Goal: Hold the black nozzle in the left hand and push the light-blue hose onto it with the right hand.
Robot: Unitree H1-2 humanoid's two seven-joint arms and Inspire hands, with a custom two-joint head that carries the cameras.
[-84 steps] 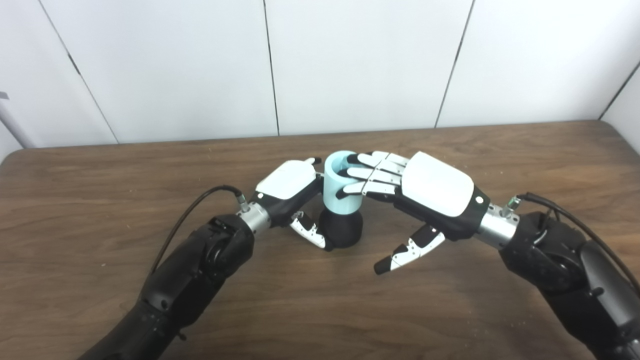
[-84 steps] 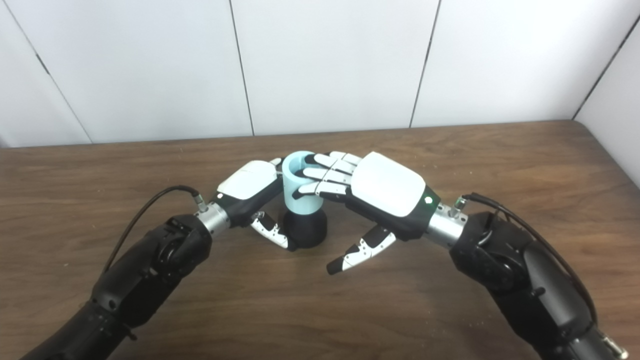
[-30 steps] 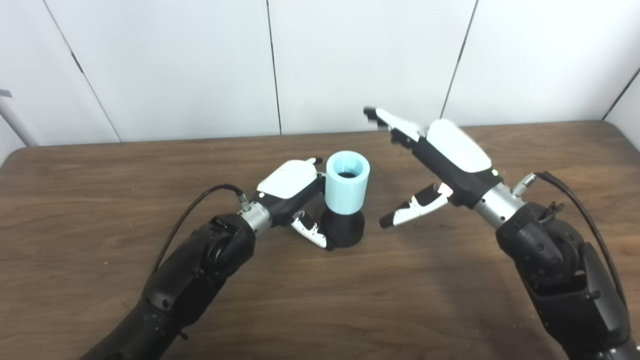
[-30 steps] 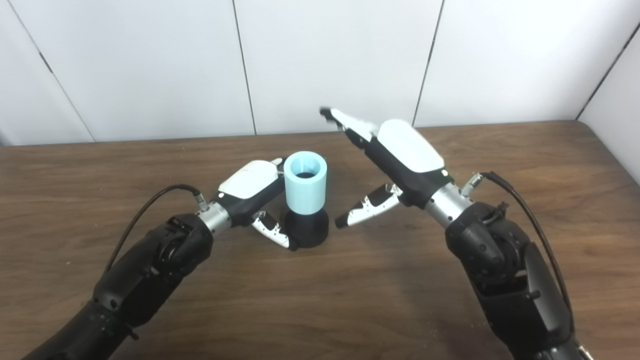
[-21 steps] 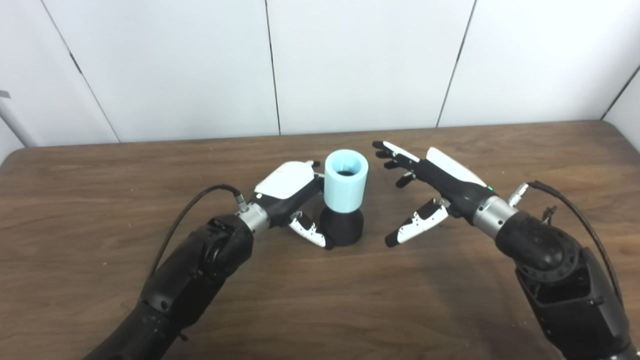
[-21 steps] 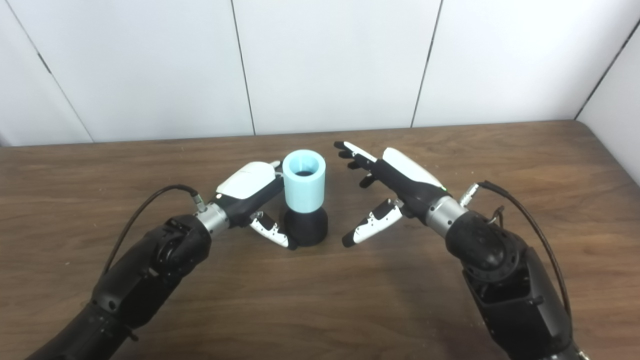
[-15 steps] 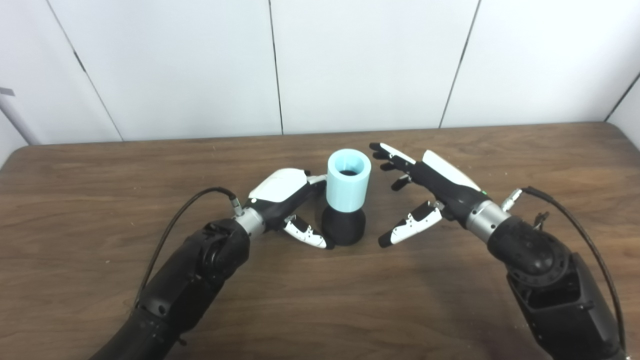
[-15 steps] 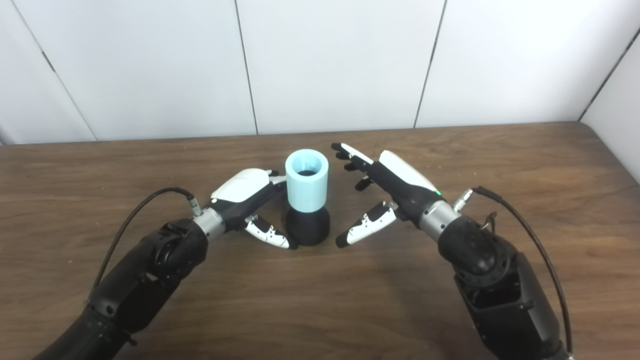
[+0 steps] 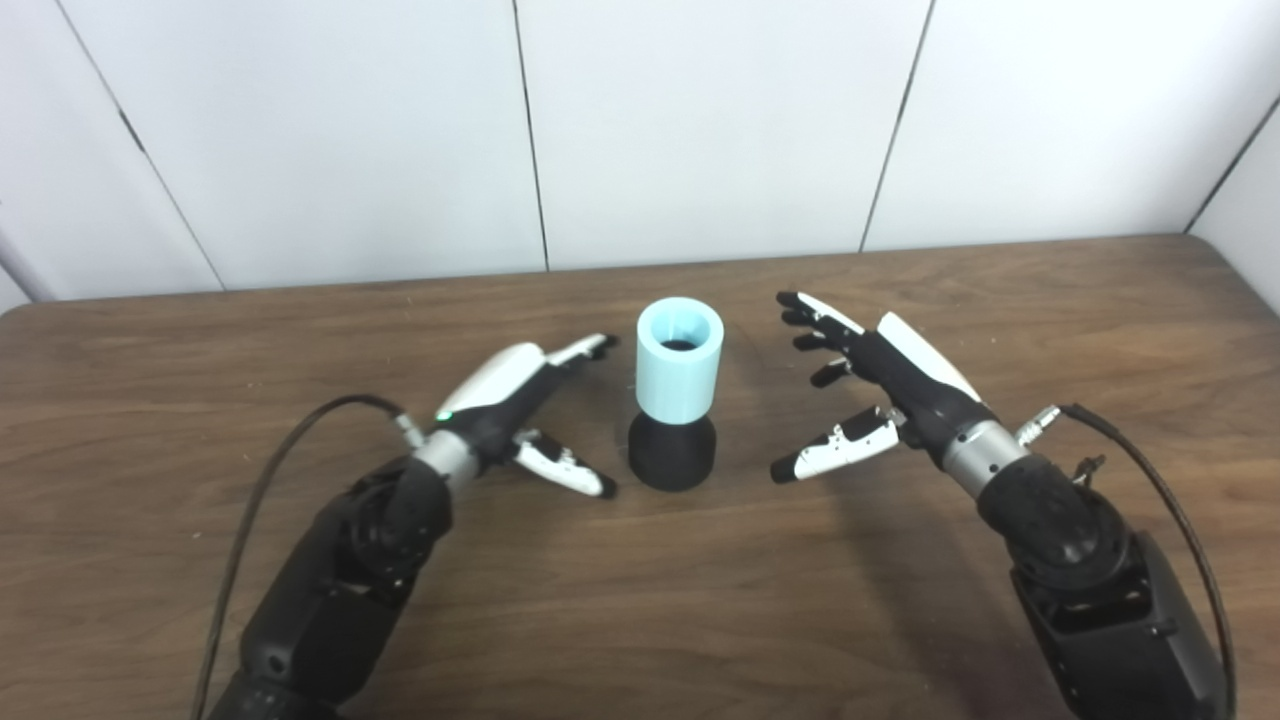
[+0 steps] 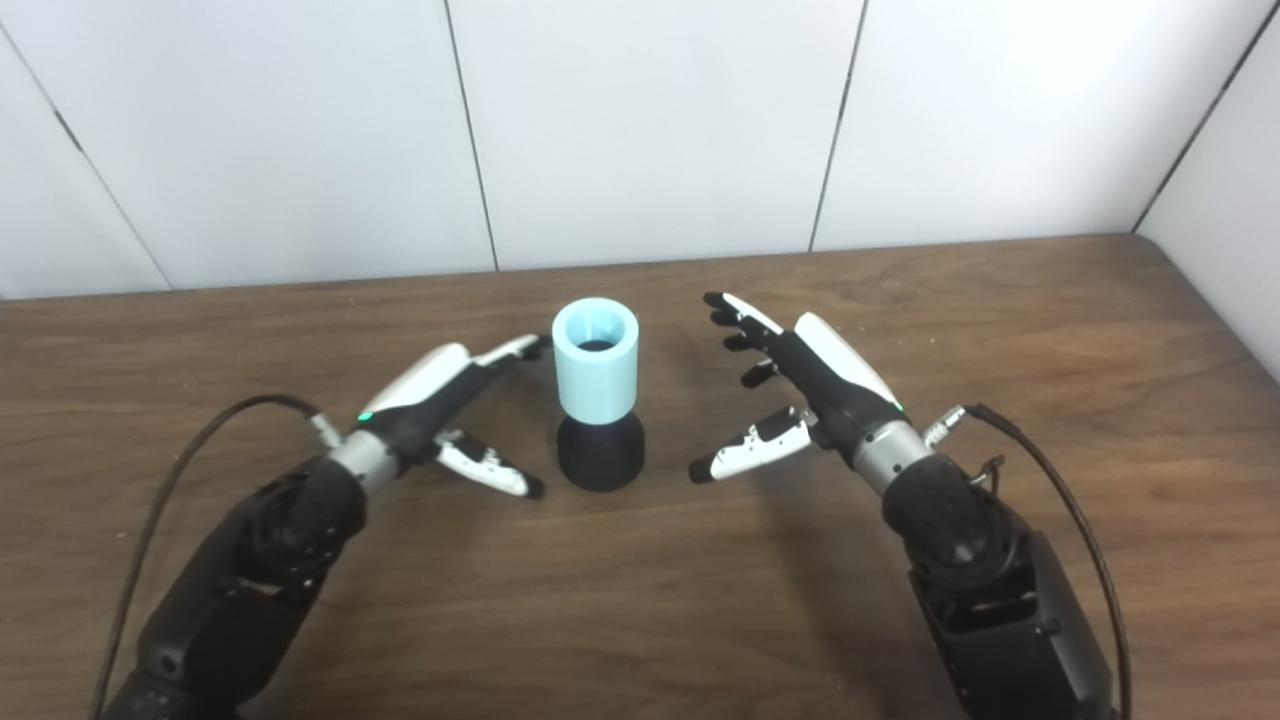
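Light-blue hose [image 9: 679, 360] seated upright on black nozzle [image 9: 671, 455], left hand [image 9: 520, 395] and right hand [image 9: 885, 385] spread, flanking apart

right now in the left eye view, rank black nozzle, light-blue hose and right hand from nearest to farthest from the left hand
1. black nozzle, just right of the left hand, on the table.
2. light-blue hose, seated on the nozzle; too close to the nozzle to rank surely.
3. right hand, beyond both, on the right.

Hose [image 9: 679, 358] atop nozzle [image 9: 671, 455], between hands
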